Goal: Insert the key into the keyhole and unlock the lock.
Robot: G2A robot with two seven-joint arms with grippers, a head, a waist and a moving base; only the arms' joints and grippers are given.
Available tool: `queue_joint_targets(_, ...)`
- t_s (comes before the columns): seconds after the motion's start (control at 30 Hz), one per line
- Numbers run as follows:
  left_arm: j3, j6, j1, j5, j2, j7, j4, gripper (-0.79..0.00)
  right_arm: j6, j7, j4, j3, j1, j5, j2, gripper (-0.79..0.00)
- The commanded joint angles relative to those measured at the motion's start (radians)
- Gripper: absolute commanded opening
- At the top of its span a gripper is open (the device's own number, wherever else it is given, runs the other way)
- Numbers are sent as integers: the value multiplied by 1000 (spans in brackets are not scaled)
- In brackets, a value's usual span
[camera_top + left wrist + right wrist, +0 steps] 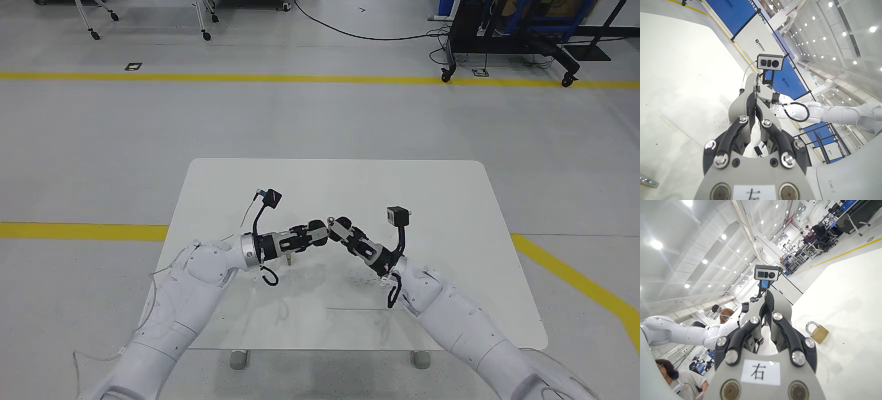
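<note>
The top view looks down at a slant from well above the table point(450, 200), while each wrist camera sits close behind its own fingers, the left gripper point(755, 86) facing 3 o'clock and the right gripper point(767, 295) facing 10 o'clock, both sharing the table's middle.

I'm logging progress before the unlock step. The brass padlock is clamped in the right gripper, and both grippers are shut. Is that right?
Not quite. The brass padlock is not in the right gripper. It lies loose on the white table, apart from the gripper's fingers, as the right wrist view shows. The rest holds: the right gripper is shut, and so is the left gripper.
</note>
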Motion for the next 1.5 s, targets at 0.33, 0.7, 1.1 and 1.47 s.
queue_joint_targets(0.33, 2, 5, 0, 0, 3, 13, -2, -493, 0, 20, -6, 37, -15, -12, -9, -785)
queue_joint_targets(0.7, 18, 11, 0, 28, 5, 16, -11, -576, 0, 41, -3, 54, -21, -23, -21, -785)
queue_joint_targets(1.1, 23, 17, 0, 48, 7, 39, -14, -690, 0, 58, 9, 71, -26, -23, -33, -785)
queue_joint_targets(1.47, 19, 16, 0, 50, 11, 49, -15, -785, 0, 82, 11, 89, -31, -19, -40, -785)
